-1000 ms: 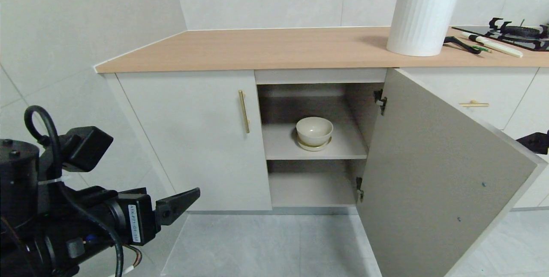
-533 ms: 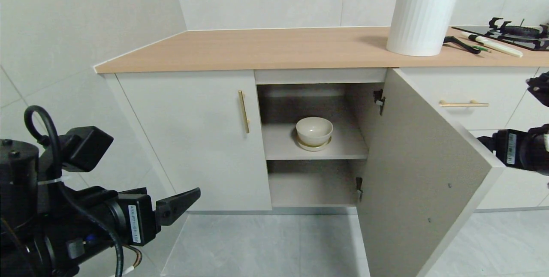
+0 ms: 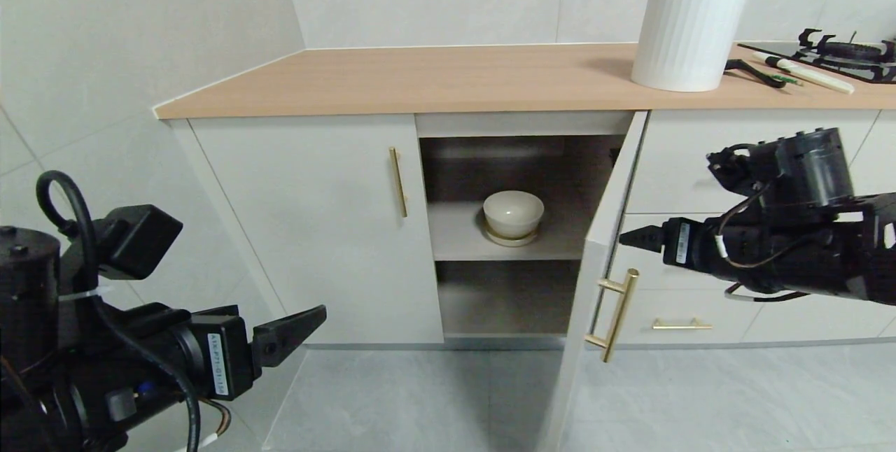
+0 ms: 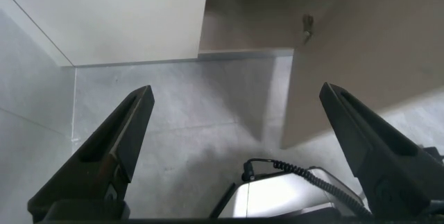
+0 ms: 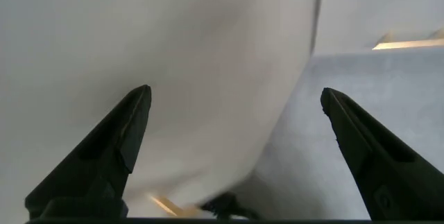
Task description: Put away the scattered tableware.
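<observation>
Bowl (image 3: 513,213): cream, upright on a small plate (image 3: 513,238), centre of frame, on the upper shelf (image 3: 458,236) of an open cabinet compartment. Mouth facing up; round outline, axis vertical, no side longer than another.

Cabinet door (image 3: 595,284): ajar, seen almost edge-on, screening the compartment's right side; brass handle (image 3: 616,315) on its outer face.

Right gripper (image 3: 632,237): right of centre, tip just beside the door's outer face, above the handle; contact not determinable. Fingers (image 5: 118,148) spread wide, nothing between them. Bowl to the left of it and slightly higher, behind the door, apart.

Left gripper (image 3: 301,326): lower left of frame, over the floor. Fingers (image 4: 114,148) likewise spread, nothing held. Bowl up and to the right, well apart.

Countertop (image 3: 420,78): white ribbed container (image 3: 693,22) standing at upper right.
</observation>
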Controlling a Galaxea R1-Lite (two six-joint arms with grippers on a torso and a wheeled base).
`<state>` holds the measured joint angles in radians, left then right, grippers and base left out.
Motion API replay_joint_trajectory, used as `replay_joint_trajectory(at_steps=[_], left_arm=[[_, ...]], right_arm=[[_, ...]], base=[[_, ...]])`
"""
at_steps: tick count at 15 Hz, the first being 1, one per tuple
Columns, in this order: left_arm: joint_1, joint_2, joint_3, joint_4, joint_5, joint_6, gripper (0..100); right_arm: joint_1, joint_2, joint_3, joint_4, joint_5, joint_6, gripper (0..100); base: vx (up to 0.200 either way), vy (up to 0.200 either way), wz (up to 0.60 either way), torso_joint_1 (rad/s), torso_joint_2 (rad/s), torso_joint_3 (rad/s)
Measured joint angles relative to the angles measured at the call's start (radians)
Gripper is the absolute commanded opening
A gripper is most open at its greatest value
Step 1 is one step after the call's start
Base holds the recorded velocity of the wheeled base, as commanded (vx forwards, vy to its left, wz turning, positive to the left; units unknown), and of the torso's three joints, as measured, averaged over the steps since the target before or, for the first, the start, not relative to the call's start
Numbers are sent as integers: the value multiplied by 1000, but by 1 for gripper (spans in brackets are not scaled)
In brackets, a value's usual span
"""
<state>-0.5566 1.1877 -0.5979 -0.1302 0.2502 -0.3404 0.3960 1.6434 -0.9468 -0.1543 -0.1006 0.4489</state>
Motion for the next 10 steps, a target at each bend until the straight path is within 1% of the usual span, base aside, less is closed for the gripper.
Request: replay_joint_trajectory(at_steps=[2,4,5,7,10], left_arm=[[0,-1,0,0,0,0,100],[0,-3,0,-1,0,0,100],[0,-3,0,-1,0,0,100],[0,0,0,-1,0,0,100],[0,1,0,0,1,0,100]], right_arm=[[35,71,15,-56,1,24,100],[60,151,35,-167,-1,38,100],[68,178,46,-191,-1,44,100],[79,221,64,-287,-3,70,100],[84,250,77,-302,-3,74,100]], base=[[0,0,0,0,0,0],[0,0,0,0,0,0],[0,0,0,0,0,0],[0,0,0,0,0,0],[0,0,0,0,0,0]])
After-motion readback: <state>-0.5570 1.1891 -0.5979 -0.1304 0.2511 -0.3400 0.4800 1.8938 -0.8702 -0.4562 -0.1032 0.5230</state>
